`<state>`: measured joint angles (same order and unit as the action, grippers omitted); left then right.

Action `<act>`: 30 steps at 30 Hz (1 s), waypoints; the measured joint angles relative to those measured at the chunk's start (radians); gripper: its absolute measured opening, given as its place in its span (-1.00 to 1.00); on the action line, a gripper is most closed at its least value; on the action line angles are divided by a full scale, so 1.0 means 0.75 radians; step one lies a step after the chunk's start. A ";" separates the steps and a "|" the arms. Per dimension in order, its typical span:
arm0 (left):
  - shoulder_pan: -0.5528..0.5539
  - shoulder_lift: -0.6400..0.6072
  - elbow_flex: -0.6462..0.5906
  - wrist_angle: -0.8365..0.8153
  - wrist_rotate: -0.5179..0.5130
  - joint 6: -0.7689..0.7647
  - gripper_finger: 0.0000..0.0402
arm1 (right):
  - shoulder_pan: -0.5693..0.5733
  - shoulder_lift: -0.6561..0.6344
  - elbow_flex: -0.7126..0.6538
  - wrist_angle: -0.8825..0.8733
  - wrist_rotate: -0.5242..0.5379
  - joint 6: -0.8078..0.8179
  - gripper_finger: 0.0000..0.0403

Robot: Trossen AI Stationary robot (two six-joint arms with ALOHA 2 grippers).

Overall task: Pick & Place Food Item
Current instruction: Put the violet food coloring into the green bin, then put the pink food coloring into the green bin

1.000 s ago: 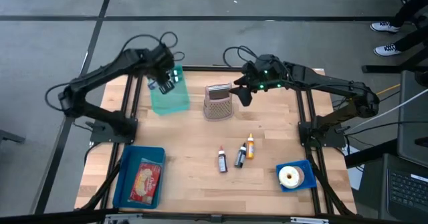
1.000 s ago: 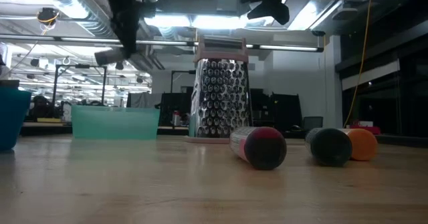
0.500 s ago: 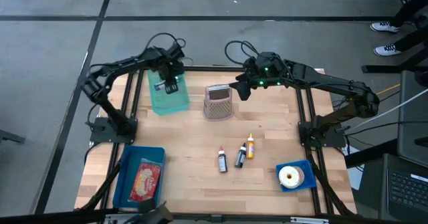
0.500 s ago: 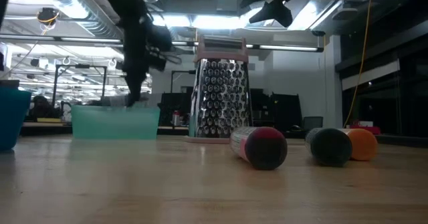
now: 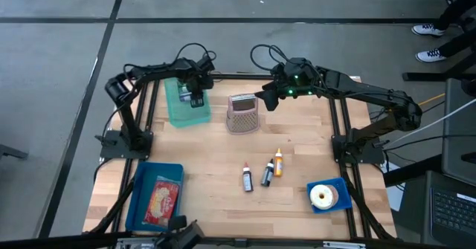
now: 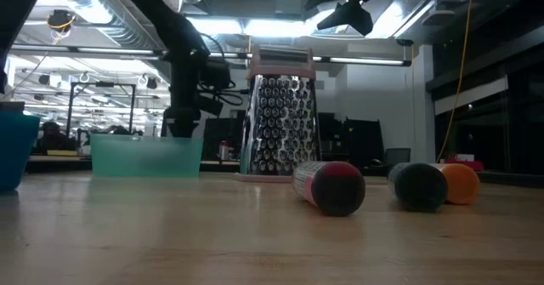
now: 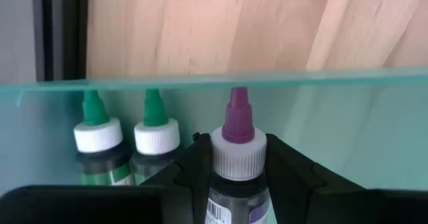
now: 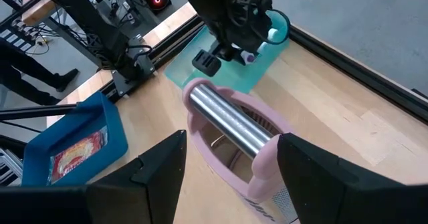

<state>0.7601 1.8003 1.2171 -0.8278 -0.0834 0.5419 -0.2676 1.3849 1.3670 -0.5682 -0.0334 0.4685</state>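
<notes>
1. Purple-tipped bottle point(image 7: 238, 158): small dropper type, white ribbed cap, pointed purple nozzle, clear body with a printed label partly seen.
2. Left gripper point(image 7: 235, 167) is clamped on this bottle; the dark fingers point(image 7: 188, 170) press the cap's shoulders from both sides.
3. Bottle is held on its side inside the teal bin point(image 5: 186, 106), at the table's point(image 5: 297, 145) far left. Cannot tell if its base touches the bin floor.
4. Two green-tipped bottles point(image 7: 126, 132) lie on their sides in the same bin, just beside the held one, next to each other, against the bin wall.
5. In the high view the left gripper point(image 5: 195, 94) is over the bin's right half.
6. Right gripper point(image 8: 231, 174) hovers above the grater point(image 5: 242, 114), fingers spread apart, holding nothing. The grater's metal handle bar point(image 8: 231, 126) lies between and beyond the fingers.
7. Grater stands upright just right of the bin, pink-rimmed.
8. Three more bottles point(image 5: 262, 172) lie on their sides mid-table: red-, dark- and orange-capped, well apart from both grippers.
9. Blue tray point(image 5: 140, 195) with a food packet point(image 5: 162, 200) sits near left; a small blue tray point(image 5: 336, 187) with tape roll point(image 5: 323, 197) near right.
</notes>
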 joint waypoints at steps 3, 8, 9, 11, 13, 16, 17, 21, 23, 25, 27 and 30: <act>0.005 0.024 0.000 0.002 0.000 0.004 -0.46 | 0.000 0.000 -0.001 0.000 0.000 0.004 0.15; 0.010 0.059 0.000 0.004 -0.052 0.007 -0.40 | 0.000 0.000 0.000 0.000 0.000 0.004 0.15; 0.010 0.063 0.000 0.004 -0.066 0.007 -0.36 | 0.000 0.000 0.000 0.000 0.000 0.004 0.15; 0.010 0.065 0.000 0.002 -0.077 0.007 -0.28 | 0.000 0.000 -0.001 -0.001 0.000 0.004 0.15; 0.010 0.065 0.000 0.004 -0.098 0.007 -0.21 | 0.000 0.000 0.000 -0.001 0.000 0.004 0.15; -0.001 0.060 0.007 -0.002 -0.150 -0.015 -0.12 | 0.000 0.000 0.000 -0.001 -0.001 0.004 0.15; -0.003 0.060 0.017 -0.004 -0.167 -0.025 -0.08 | 0.000 0.000 -0.001 -0.001 -0.001 0.004 0.15; -0.003 0.030 0.077 -0.015 -0.218 -0.117 0.01 | 0.000 0.000 -0.001 -0.001 -0.011 -0.004 0.15; -0.003 0.001 0.123 -0.015 -0.220 -0.215 0.05 | 0.000 0.000 -0.001 -0.001 -0.012 -0.006 0.15; 0.003 -0.039 0.174 -0.013 -0.198 -0.352 0.07 | 0.000 0.000 0.000 -0.001 -0.011 -0.014 0.15; 0.007 -0.085 0.215 -0.011 -0.151 -0.529 0.08 | 0.000 0.000 0.000 -0.001 -0.012 -0.032 0.15; 0.004 -0.171 0.237 0.002 -0.034 -0.864 0.08 | 0.000 0.000 0.000 -0.001 -0.017 -0.055 0.15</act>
<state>0.7628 1.6724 1.3945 -0.8264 -0.1091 -0.1059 -0.2676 1.3849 1.3669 -0.5690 -0.0460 0.4268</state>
